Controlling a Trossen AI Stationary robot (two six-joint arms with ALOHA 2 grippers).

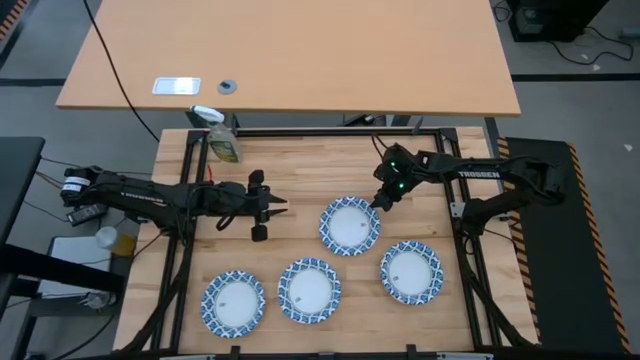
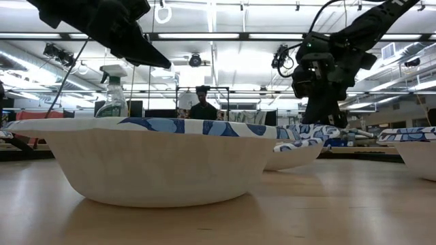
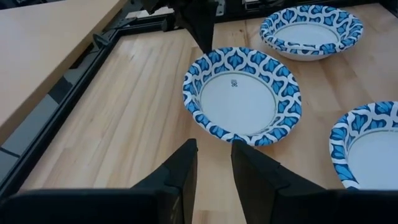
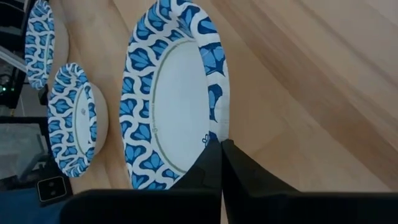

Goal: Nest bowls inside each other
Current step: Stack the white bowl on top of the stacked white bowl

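Up close, right wrist view alone shows right hand (image 4: 221, 149) clenched on bowl (image 4: 177, 102) rim

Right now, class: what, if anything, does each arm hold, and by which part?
The right gripper pinches the rear bowl by its patterned rim. The left gripper holds nothing.

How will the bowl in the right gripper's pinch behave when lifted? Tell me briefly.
The bowl looks thin-walled and paper-like, so probably light and slightly flexible. The right gripper pinches only its rim, so it will likely hang tilted. Wide and shallow, it should not roll. The left gripper hovers apart, open.
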